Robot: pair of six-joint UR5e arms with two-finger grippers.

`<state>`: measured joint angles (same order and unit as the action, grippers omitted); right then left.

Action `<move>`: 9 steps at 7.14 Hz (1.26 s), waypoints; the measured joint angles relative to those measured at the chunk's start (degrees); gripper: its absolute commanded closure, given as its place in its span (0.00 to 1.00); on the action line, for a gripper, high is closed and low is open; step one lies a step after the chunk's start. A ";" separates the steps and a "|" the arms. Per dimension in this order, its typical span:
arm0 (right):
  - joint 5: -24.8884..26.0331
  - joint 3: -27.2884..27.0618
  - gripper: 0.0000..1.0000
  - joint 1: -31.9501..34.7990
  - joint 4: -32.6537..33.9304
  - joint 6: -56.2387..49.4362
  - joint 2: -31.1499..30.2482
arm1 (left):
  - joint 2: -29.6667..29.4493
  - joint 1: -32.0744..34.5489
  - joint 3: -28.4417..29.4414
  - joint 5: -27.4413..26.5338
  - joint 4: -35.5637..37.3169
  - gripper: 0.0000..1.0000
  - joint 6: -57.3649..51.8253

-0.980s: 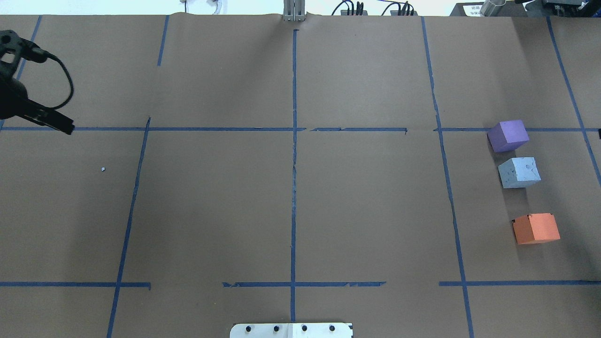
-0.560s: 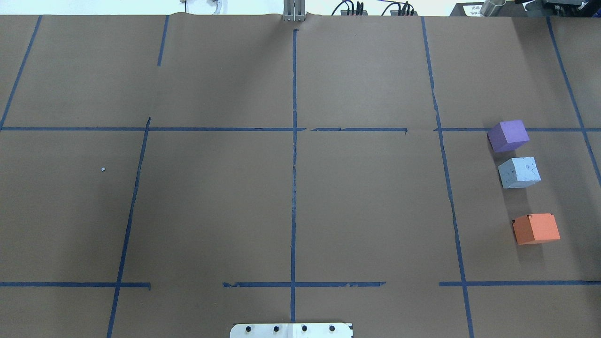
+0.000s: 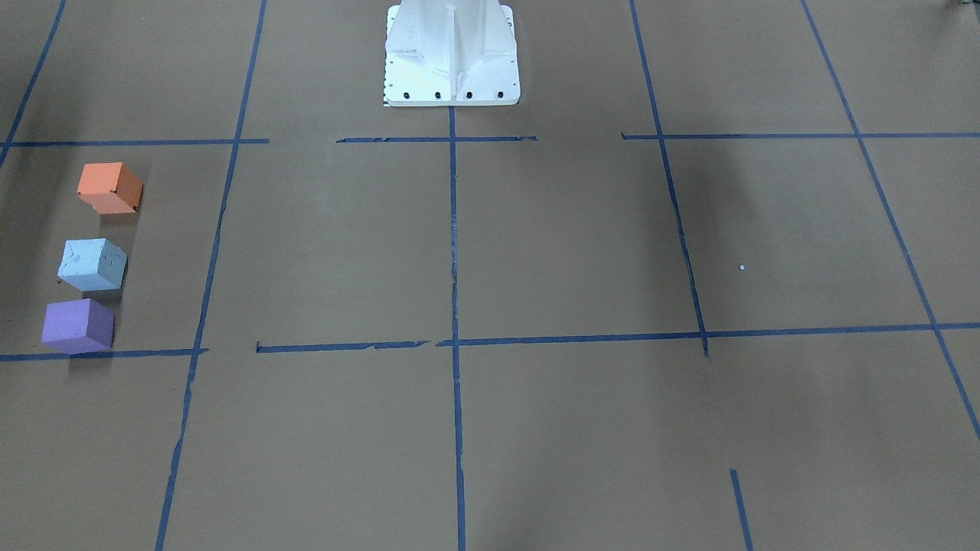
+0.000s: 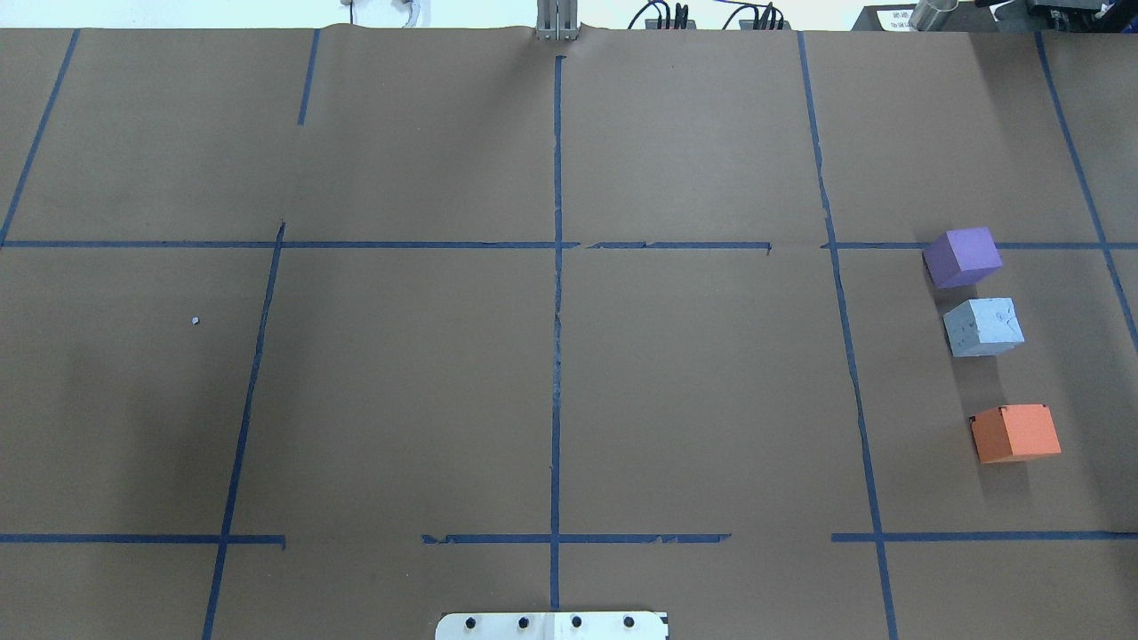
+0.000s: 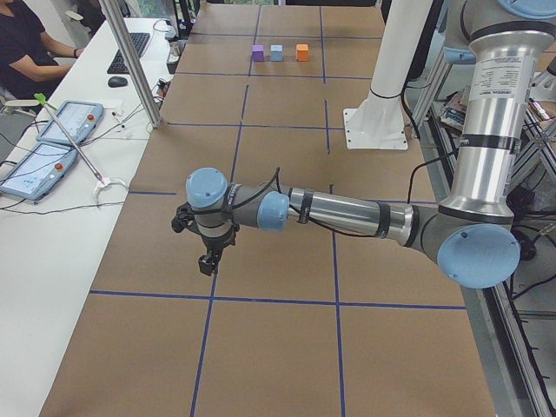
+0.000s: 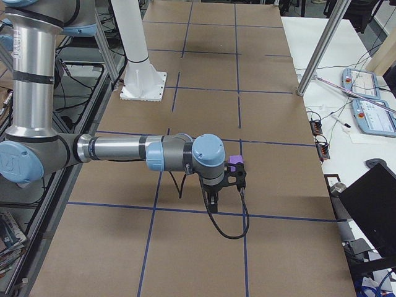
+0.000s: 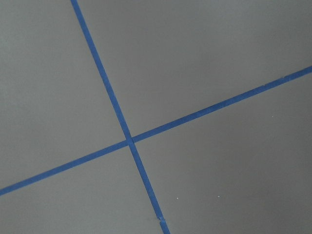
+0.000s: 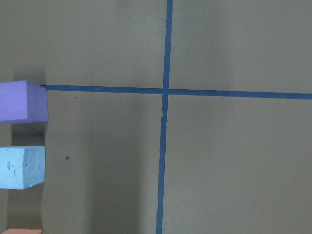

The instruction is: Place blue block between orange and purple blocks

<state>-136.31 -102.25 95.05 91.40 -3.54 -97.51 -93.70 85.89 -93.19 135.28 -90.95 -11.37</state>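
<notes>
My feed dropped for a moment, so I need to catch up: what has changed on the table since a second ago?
The left gripper has drawn back off the overhead view's left edge and now shows only in the exterior left view. Nothing was gripped or released. The purple block, blue block and orange block lie as before, with blue between the other two.

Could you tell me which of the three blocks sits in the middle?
The light blue block: the purple block is on one side of it, the orange block on the other.
</notes>
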 measured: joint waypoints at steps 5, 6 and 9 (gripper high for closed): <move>-0.08 -1.51 0.00 -2.66 -0.07 0.63 -0.14 | 2.00 -0.51 -2.30 0.34 -1.08 0.00 6.06; -0.05 -1.26 0.00 -3.56 -0.15 0.66 -0.18 | 2.00 -0.63 -2.32 0.34 -1.70 0.00 6.39; 0.07 -0.57 0.00 -5.33 -0.27 0.72 -0.22 | 2.09 -0.86 -2.07 0.28 -2.23 0.00 10.54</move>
<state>-136.24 -102.81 89.72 91.13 -2.82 -97.73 -91.62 85.03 -95.26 135.56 -93.18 -0.83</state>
